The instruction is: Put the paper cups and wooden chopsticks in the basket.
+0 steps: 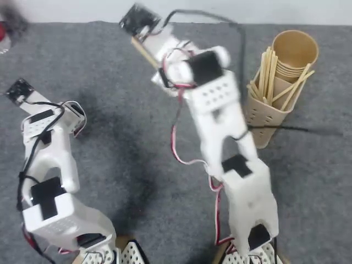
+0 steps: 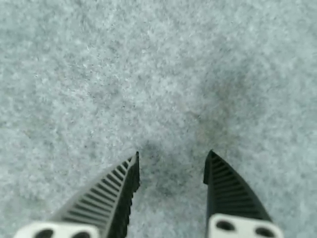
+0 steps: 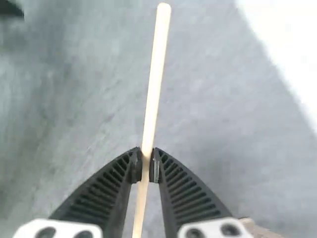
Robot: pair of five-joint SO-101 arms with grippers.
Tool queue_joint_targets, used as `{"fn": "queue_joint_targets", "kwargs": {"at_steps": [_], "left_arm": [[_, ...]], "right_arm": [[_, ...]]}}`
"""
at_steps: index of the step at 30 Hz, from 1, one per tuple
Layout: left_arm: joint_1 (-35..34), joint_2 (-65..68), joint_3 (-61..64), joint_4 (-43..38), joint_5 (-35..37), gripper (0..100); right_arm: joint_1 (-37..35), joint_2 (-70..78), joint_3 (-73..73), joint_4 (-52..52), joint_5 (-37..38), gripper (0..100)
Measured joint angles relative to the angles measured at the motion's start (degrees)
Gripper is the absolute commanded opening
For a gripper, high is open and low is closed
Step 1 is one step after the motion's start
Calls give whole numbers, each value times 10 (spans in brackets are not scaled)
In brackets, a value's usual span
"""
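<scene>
My right gripper (image 3: 145,163) is shut on a single wooden chopstick (image 3: 154,84), which sticks out past the fingertips over the grey mat. In the high view this arm stretches to the far middle of the table, and the chopstick (image 1: 142,48) shows as a tan strip beneath its wrist. The beige perforated basket (image 1: 263,118) stands at the right. It holds stacked paper cups (image 1: 295,50) and several chopsticks (image 1: 268,70). My left gripper (image 2: 172,166) is open over bare mat with nothing between its fingers; the left arm (image 1: 50,129) is at the left side.
Grey mat (image 1: 115,148) covers the table, with a white strip (image 3: 292,54) beyond its far edge. A red object (image 1: 3,30) sits at the far left corner. A black cable (image 1: 241,52) runs from the right arm past the basket.
</scene>
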Motion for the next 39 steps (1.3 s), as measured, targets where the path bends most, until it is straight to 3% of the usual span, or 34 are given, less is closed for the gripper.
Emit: {"fn": "queue_joint_targets", "kwargs": {"at_steps": [6, 15, 23, 39], "left_arm": [[0, 0, 0, 0, 0, 209], [0, 0, 0, 0, 0, 209], [10, 0, 10, -2, -8, 209], [10, 0, 12, -11, -11, 209]], "right_arm": [[10, -184, 73, 0, -43, 8], [41, -508, 366, -23, -82, 8], [233, -654, 507, -276, -70, 8], [283, -822, 1119, -738, -85, 8]]}}
